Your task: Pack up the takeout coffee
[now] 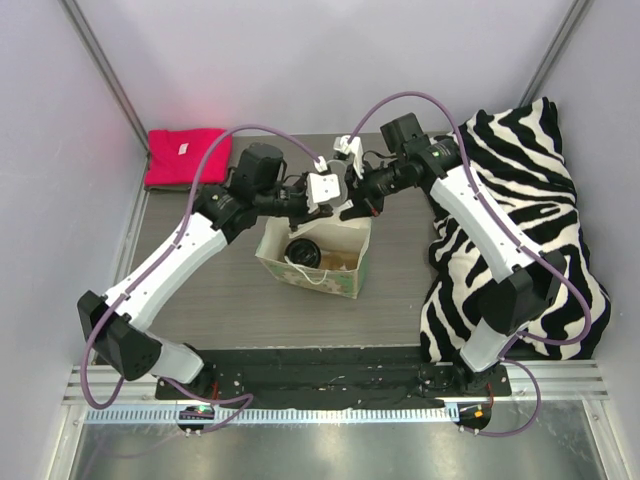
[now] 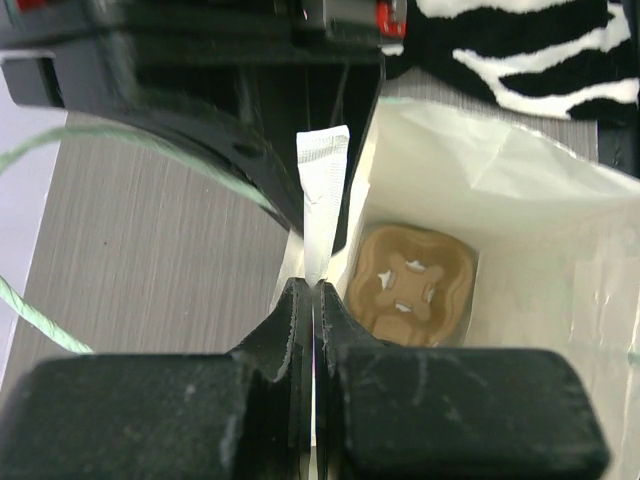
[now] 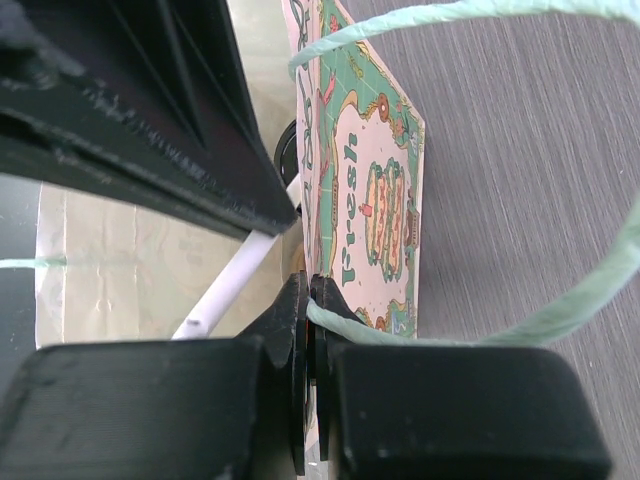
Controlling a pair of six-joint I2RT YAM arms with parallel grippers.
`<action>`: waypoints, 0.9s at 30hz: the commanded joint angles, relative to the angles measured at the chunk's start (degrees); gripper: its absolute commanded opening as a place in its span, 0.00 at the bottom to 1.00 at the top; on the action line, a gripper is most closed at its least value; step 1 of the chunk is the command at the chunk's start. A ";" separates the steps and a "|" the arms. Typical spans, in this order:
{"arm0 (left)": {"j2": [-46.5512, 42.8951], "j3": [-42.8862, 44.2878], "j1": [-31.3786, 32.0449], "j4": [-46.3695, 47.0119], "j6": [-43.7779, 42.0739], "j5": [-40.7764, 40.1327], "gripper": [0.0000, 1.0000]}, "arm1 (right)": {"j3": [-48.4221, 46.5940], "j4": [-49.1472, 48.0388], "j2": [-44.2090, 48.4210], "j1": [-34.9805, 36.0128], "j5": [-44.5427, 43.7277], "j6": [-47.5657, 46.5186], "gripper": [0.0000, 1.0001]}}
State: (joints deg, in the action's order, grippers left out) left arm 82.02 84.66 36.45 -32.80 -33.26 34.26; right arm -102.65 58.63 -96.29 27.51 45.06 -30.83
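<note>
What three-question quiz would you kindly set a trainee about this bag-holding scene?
1. True or false: the left gripper and right gripper each pinch the rim of the white-and-green paper bag.
2. Where is the beige moulded-pulp carrier tray? A) inside the bag B) beside the bag C) in the right gripper.
3. Fill in: the folded cloth at far left of the top view is ____.
Key: 1 false; 2 A; 3 red.

Robot lab cell: white panel walls, alu rails, bolted arms.
</note>
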 commanded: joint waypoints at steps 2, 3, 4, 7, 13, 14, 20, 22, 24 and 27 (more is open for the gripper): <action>-3.27 -1.86 -1.11 -0.07 -5.32 0.81 0.00 | -2.99 0.61 -0.12 -0.70 2.75 -1.95 0.01; -3.27 -2.04 -1.29 -0.86 -6.37 0.72 0.00 | -3.43 1.04 -0.30 -0.87 2.75 -2.22 0.01; -3.27 -2.31 -1.46 -1.04 -6.82 0.55 0.00 | -3.78 1.39 -0.65 -0.88 2.84 -2.57 0.01; -2.57 -2.84 -2.25 -2.45 -8.05 0.37 0.00 | -4.66 2.19 -1.09 -1.14 3.11 -3.09 0.01; -0.81 -2.93 -2.52 -3.76 -8.93 0.02 0.00 | -5.72 3.59 -2.06 -1.40 3.72 -4.33 0.01; -0.63 -2.58 -2.52 -4.11 -8.93 -0.07 0.01 | -5.98 3.68 -2.15 -1.49 3.72 -4.41 0.01; 1.91 0.93 -2.52 -8.07 -8.76 -1.56 0.41 | -6.33 4.03 -2.67 -1.58 3.72 -4.68 0.01; 2.70 2.17 -2.52 -9.04 -7.71 -1.92 0.49 | -6.51 4.12 -2.85 -1.58 3.72 -4.77 0.01; 3.15 4.45 -2.52 -9.83 -6.13 -1.66 0.50 | -6.68 4.12 -3.02 -1.67 3.63 -4.85 0.01; 3.41 7.53 -2.52 -10.10 -4.28 -0.43 0.51 | -6.77 4.03 -3.38 -1.76 3.55 -4.94 0.01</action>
State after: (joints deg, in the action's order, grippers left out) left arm 85.86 86.70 34.13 -42.87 -40.05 32.80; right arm -106.65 62.57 -99.53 25.67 46.61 -34.87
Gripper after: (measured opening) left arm 0.502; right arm 0.042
